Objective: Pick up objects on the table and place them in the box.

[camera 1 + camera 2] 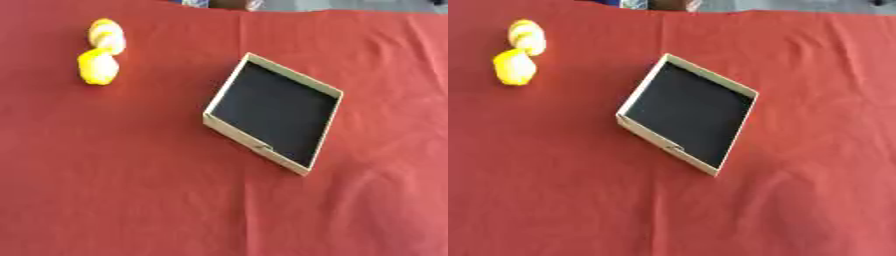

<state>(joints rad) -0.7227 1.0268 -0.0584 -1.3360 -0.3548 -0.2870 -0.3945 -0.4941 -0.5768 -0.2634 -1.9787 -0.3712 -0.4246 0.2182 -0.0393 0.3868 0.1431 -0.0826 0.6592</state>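
Lying far-left of box [229,131]: blurred yellow objects [98,66]

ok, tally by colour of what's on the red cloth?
Yellow: 2, a plain yellow object and a yellow-and-white object just behind it, far left.
Tan with black inside: 1, the box, holding nothing.
Total: 3. Neither robot hand is in view.

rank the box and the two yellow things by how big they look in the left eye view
1. box, by far the largest
2. and 3. nearer yellow thing and farther, paler yellow thing: they look alike in size, so no ranking.
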